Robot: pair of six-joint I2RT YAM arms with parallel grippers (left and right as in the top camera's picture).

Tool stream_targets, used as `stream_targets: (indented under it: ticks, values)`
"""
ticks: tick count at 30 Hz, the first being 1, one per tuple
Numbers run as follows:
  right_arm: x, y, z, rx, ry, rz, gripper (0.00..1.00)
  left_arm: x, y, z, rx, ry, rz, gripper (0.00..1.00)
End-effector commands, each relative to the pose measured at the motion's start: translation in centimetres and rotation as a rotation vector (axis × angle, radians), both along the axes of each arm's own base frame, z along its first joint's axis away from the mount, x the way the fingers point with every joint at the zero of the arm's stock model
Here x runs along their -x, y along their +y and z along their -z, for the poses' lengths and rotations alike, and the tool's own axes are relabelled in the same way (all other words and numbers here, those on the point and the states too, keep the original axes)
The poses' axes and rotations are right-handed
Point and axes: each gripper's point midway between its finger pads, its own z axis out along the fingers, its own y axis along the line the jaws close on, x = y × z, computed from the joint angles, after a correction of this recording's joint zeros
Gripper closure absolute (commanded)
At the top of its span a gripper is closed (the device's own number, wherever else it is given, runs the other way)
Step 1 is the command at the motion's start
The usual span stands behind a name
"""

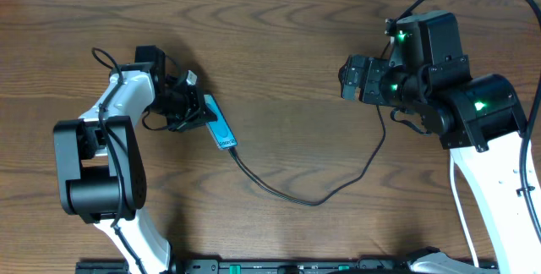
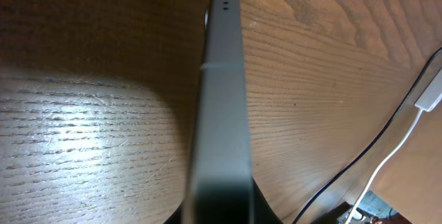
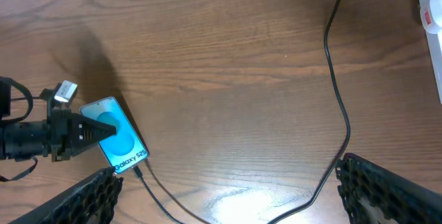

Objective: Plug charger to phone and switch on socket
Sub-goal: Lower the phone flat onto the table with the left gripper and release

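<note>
Left hand (image 1: pixel 201 112) is clamped on the phone (image 1: pixel 221 128) at the left of the counter (image 1: pixel 287 46), charger (image 1: pixel 296 196) tip apparently seated in its lower end, so plugging appears complete; right hand (image 1: pixel 349 75), fingers apart, next needs to reach the socket (image 3: pixel 429 16) switch

The overhead camera looks straight down on the table (image 1: pixel 279 46) from well above, with the phone (image 1: pixel 221 125) toward 9 o'clock of centre. The left wrist camera sits very close, low over the wood, sighting along the thin edge of the phone (image 2: pixel 222 99) toward 12 o'clock. The right wrist camera hangs higher, looking down with the phone (image 3: pixel 117 135) at 8 o'clock; all three views share the phone and the charger (image 1: pixel 317 204).
</note>
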Motion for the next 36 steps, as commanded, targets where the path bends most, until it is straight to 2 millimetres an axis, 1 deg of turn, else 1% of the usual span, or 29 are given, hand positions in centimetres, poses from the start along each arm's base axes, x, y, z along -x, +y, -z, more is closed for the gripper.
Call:
stream_targets:
  ticks: [1, 8, 10, 13, 14, 17, 22, 26, 30, 36]
  values:
    - [0.21, 0.02, -0.51, 0.009, -0.016, -0.007, 0.01, 0.32, 0.02, -0.26, -0.015, -0.024, 0.021, 0.93]
    - [0.25, 0.01, -0.47, 0.009, -0.014, -0.007, 0.01, 0.33, 0.01, -0.25, -0.015, -0.024, 0.022, 0.92]
    - [0.24, 0.01, -0.48, 0.009, -0.014, -0.007, 0.01, 0.33, 0.01, -0.25, -0.015, -0.024, 0.022, 0.87]
    - [0.24, 0.01, -0.48, 0.009, -0.014, -0.007, 0.01, 0.34, 0.01, -0.25, -0.015, -0.023, 0.022, 0.83]
    - [0.24, 0.01, -0.48, 0.009, -0.014, -0.007, 0.01, 0.34, 0.01, -0.25, -0.015, -0.023, 0.022, 0.78]
    - [0.24, 0.01, -0.48, 0.009, -0.014, -0.007, 0.01, 0.34, 0.01, -0.25, -0.015, -0.023, 0.022, 0.75]
    - [0.24, 0.01, -0.48, 0.009, -0.014, -0.007, 0.01, 0.36, 0.01, -0.25, -0.015, -0.022, 0.022, 0.67]
    - [0.24, 0.01, -0.48, 0.009, -0.014, -0.007, 0.01, 0.57, 0.0, -0.25, -0.014, -0.012, 0.022, 0.57]
    - [0.24, 0.01, -0.48, 0.009, -0.014, -0.007, 0.01, 0.74, -0.01, -0.25, -0.014, -0.005, 0.022, 0.55]
    - [0.24, 0.01, -0.48, 0.01, -0.014, -0.007, 0.01, 1.08, -0.03, -0.25, -0.013, 0.009, 0.025, 0.55]
